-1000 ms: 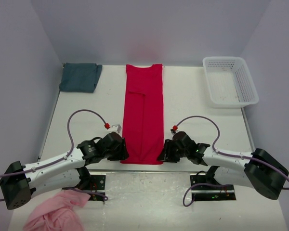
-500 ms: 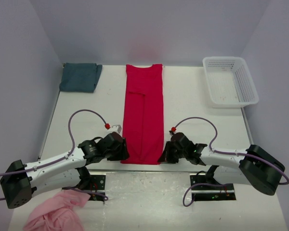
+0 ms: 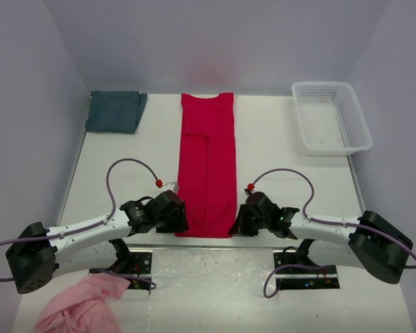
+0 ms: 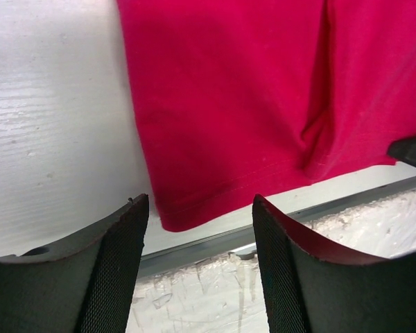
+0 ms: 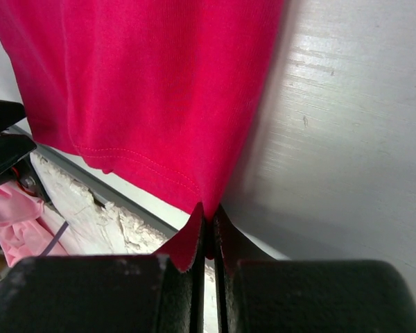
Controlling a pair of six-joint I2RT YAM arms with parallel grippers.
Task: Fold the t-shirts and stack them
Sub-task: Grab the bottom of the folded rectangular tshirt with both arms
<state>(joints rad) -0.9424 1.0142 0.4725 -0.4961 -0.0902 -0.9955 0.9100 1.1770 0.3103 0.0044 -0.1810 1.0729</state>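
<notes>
The red t-shirt (image 3: 206,163) lies folded into a long narrow strip down the middle of the table, collar end far, hem near. A teal t-shirt (image 3: 115,111) sits folded at the far left corner. My right gripper (image 5: 209,232) is shut on the near right hem corner of the red t-shirt (image 5: 145,90), cloth pinched between its fingers. My left gripper (image 4: 200,215) stands open just short of the near left hem corner (image 4: 173,220), which lies on the table between and beyond its fingertips, untouched. In the top view both grippers flank the hem, left (image 3: 178,223) and right (image 3: 236,225).
A white plastic basket (image 3: 331,116) stands at the far right. A pink cloth (image 3: 80,309) hangs off the near left below the table edge. A metal rail and rough white surface run along the near table edge (image 4: 215,243).
My right gripper has closed on the red shirt's near right hem corner. My left arm has crept forward toward the left hem corner, its jaws opening slightly wider.
</notes>
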